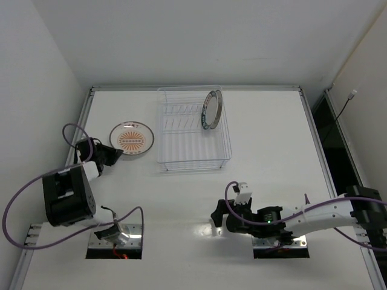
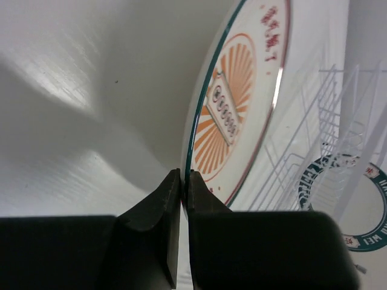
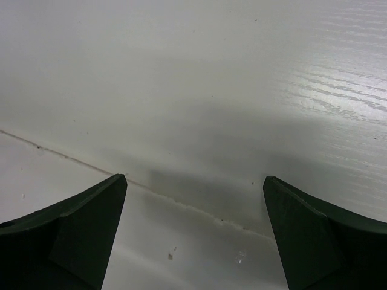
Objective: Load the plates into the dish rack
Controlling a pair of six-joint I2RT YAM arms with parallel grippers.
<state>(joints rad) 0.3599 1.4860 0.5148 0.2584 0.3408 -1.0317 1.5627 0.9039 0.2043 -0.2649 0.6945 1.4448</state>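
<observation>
The orange sunburst plate lies left of the dish rack. My left gripper is shut on its near rim. In the left wrist view the fingers pinch the plate's thin green edge, and the plate stretches away from them. I cannot tell if it is off the table. The blue-rimmed plate stands upright in the rack's far right slots and also shows in the left wrist view. My right gripper is open and empty over bare table.
The rack's wire prongs show beyond the orange plate. White walls close in the table at the left, back and right. A raised rail runs along the table's right edge. The arm bases sit at the near edge.
</observation>
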